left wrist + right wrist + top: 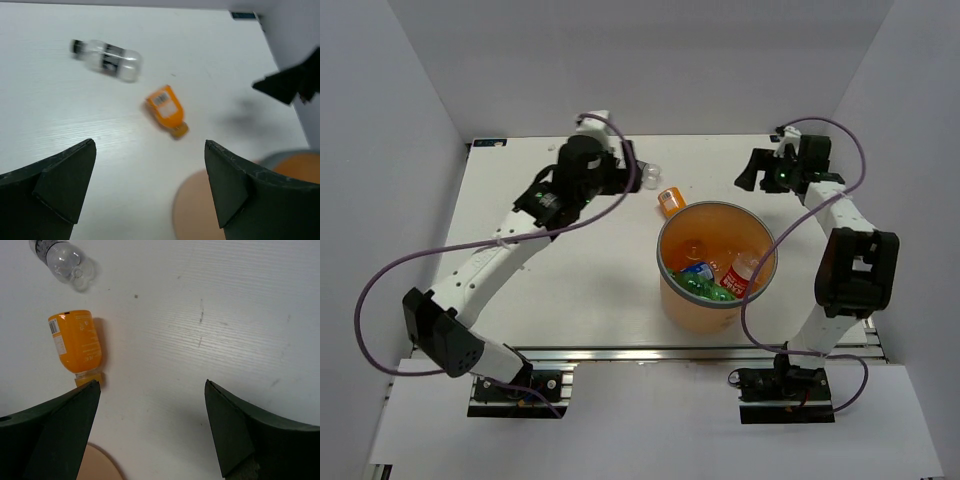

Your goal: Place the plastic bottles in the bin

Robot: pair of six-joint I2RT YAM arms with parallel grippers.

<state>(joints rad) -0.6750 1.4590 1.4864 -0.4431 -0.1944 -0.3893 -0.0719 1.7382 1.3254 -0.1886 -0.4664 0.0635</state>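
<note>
The orange bin with a grey rim stands right of the table's middle and holds several bottles, green, blue-labelled and red-labelled. An orange bottle lies on the table just behind the bin; it also shows in the left wrist view and the right wrist view. A clear bottle with a dark label lies behind it, seen in the left wrist view and right wrist view. My left gripper is open and empty, left of both bottles. My right gripper is open and empty at the back right.
White walls close the table at the back and sides. A metal rail runs along the near edge. The bin's side shows in the left wrist view, and the right gripper's dark tips show there too.
</note>
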